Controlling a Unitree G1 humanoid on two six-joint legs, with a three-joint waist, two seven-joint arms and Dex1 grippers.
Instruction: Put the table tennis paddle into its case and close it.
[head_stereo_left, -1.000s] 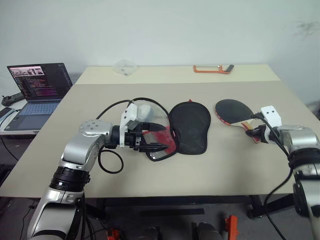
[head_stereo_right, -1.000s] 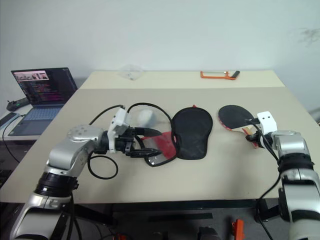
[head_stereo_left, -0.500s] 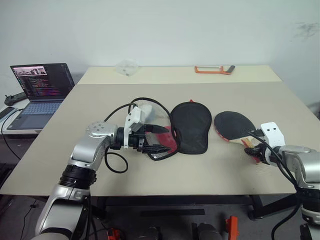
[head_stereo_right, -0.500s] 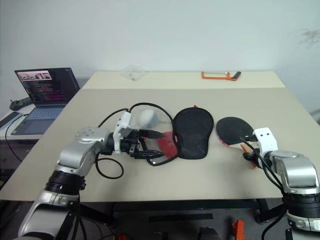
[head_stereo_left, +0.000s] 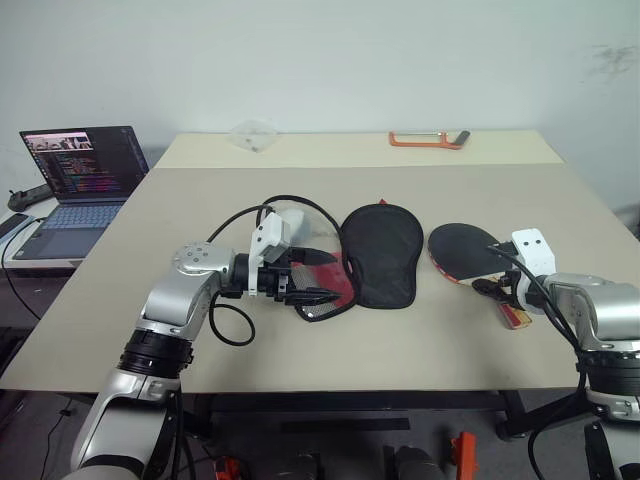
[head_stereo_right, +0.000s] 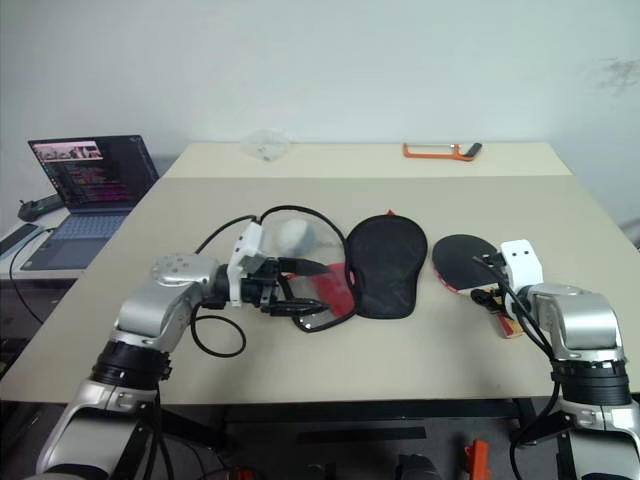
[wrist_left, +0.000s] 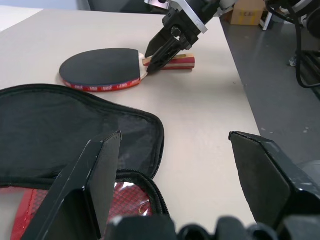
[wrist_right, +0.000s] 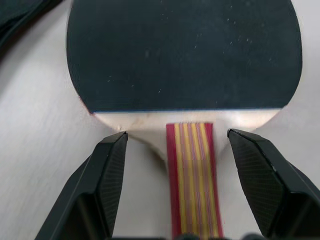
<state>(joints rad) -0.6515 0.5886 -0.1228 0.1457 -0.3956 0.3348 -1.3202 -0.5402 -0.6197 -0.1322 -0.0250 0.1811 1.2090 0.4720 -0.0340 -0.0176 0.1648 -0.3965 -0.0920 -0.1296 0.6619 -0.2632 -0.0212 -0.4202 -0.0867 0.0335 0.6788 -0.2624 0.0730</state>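
**A:** Since the round black-rubber table tennis paddle with the striped wooden handle (head_stereo_left: 470, 246) is lying flat on the beige desk (head_stereo_left: 420, 340), right of centre, I'd say we're at the pickup step. The right gripper (wrist_right: 170, 150) has its fingers spread wide on either side of the handle, right where it meets the blade, and they aren't pinching it yet.

**B:** Agreed. And the soft black paddle-shaped fabric case with the red mesh panel (head_stereo_left: 380, 252) is unzipped and splayed open mid-desk, just left of the paddle. The left gripper (head_stereo_left: 312, 276) sits at the red-mesh flap, fingers wide apart. Can't tell if it's actually pinning the flap or just hovering there.

**A:** So next move, I reckon: close those right fingers square on the handle, lift, and slide the blade leftward into the open case. The handle's slim and low on the desk, so a sloppy grip could just push it along.

**B:** Yep. As for the room: plain pale wall, an open laptop (head_stereo_left: 80, 172) on a side surface at far left, a thin orange-framed tool (head_stereo_left: 425, 138) and a clear crumpled plastic thing (head_stereo_left: 250, 134) at the far edge of the desk.
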